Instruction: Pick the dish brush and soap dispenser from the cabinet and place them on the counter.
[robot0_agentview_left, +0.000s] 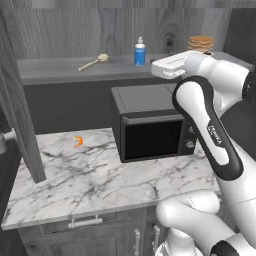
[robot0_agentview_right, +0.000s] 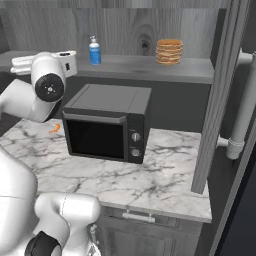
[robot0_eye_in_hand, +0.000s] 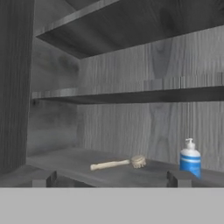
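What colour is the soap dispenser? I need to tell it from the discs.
Blue, with a white pump top; clearest in the hand view: soap dispenser.

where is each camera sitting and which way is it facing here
Left base view: behind the arm's left, looking forward and down at the counter; arm at lower right.
Right base view: behind its right, same scene; arm at lower left.
Hand view: on the hand, facing into the cabinet; open claw tips at bottom.
Shared: the soap dispenser in all three; the dish brush in left base and hand views.
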